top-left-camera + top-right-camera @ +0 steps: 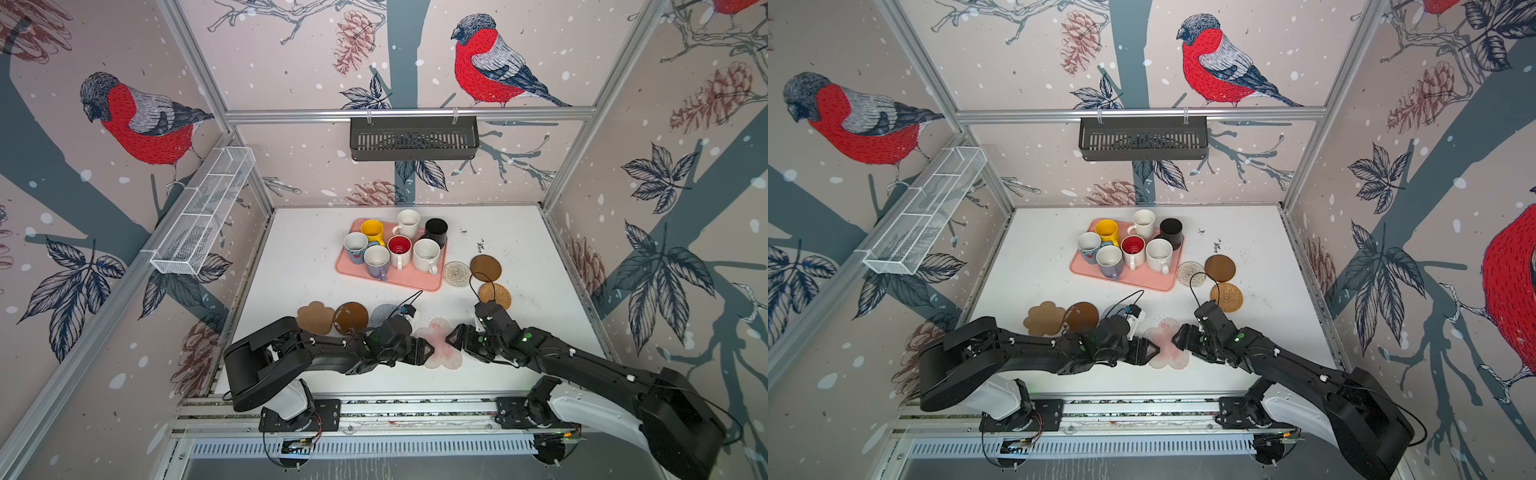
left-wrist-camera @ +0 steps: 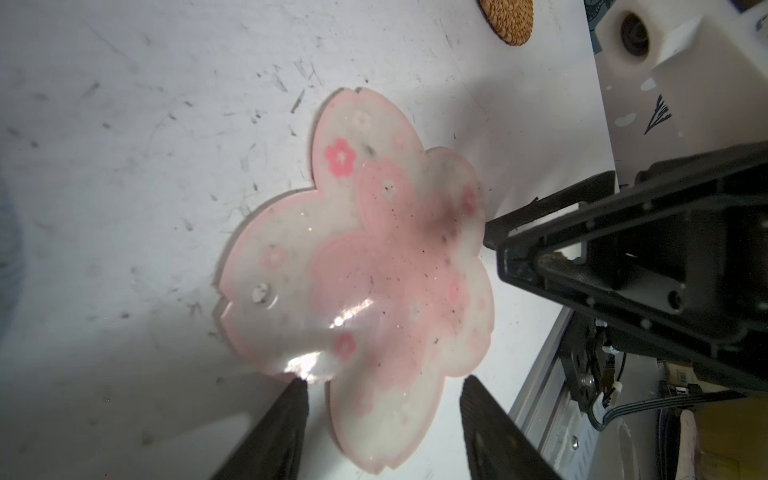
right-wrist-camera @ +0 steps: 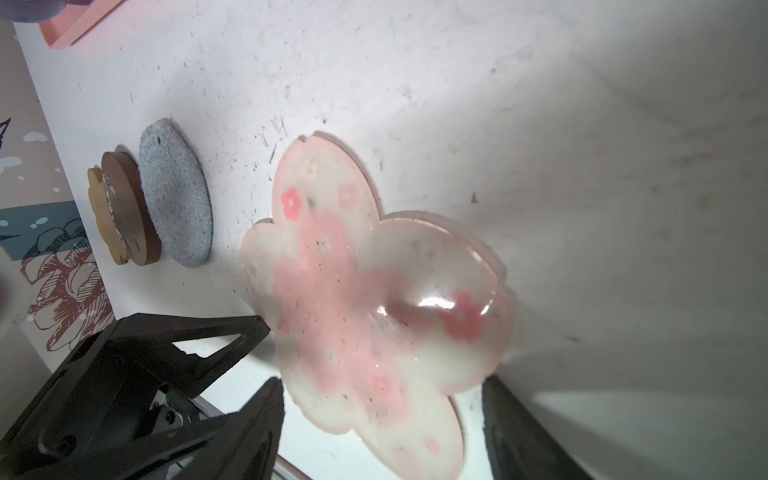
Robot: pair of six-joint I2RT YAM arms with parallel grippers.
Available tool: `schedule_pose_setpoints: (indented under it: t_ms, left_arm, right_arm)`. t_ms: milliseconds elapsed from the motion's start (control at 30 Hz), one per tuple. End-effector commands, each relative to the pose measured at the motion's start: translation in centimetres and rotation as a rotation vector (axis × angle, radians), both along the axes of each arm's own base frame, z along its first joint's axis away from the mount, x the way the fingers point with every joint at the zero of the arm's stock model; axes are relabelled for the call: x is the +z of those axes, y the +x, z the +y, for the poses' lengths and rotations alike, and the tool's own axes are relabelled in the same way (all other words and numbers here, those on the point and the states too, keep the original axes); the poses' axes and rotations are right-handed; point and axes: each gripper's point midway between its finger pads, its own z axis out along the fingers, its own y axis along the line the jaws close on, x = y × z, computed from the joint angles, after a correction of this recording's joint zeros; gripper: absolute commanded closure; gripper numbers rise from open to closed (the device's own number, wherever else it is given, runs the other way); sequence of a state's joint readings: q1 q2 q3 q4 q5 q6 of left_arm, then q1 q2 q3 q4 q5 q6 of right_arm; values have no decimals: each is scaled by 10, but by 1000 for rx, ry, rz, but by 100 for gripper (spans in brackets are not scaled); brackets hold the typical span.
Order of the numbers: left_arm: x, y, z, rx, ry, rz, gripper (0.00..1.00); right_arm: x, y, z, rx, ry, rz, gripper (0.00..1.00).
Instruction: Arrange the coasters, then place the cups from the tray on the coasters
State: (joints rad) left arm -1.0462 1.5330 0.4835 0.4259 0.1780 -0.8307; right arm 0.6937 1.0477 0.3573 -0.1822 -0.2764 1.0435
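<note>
The flower coaster [image 1: 440, 349] lies near the table's front edge, about midway across, between the two grippers; the left gripper [image 1: 429, 351] meets it from the left and the right gripper [image 1: 451, 338] from the right. In the left wrist view the left gripper's fingers [image 2: 282, 432] stand apart with one petal between them, one tip touching the coaster's rim; in the right wrist view the right gripper's fingers [image 3: 511, 424] spread the same way around the opposite petal; neither visibly clamps it. The coaster's middle looks humped and glossy.

Just to its left sit a grey-blue coaster [image 3: 176, 195], a brown disc [image 3: 133, 216] and a tan coaster [image 3: 102, 216] in a close row, the disc's edge over the tan one. The front rail [image 1: 415, 405] is near; bare table [image 1: 548, 291] opens to the right, and back toward the tray [image 1: 395, 283] of mugs [image 1: 400, 245].
</note>
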Motion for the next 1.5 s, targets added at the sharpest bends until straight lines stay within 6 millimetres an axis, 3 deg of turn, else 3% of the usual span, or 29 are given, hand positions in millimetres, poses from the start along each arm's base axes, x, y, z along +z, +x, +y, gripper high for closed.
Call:
schedule_pose_setpoints:
  t_ms: [0,300,767,967,1200,1467]
  left_arm:
    - [1,10,1,29,-9,-14,40]
    - [3,29,8,66,-24,-12,40]
    - [5,48,-3,59,-27,-15,40]
    - [9,58,2,82,-27,-23,40]
    - [31,67,14,118,-9,-82,31]
    - [60,76,41,213,29,-151,26]
  right_arm:
    - [3,6,4,19,16,-24,25]
    - [5,19,7,25,22,-40,25]
    - [8,37,17,43,41,-58,26]
    - [9,42,18,48,45,-64,26]
    - [8,45,15,46,37,-67,26]
    - [12,47,21,44,76,-73,26]
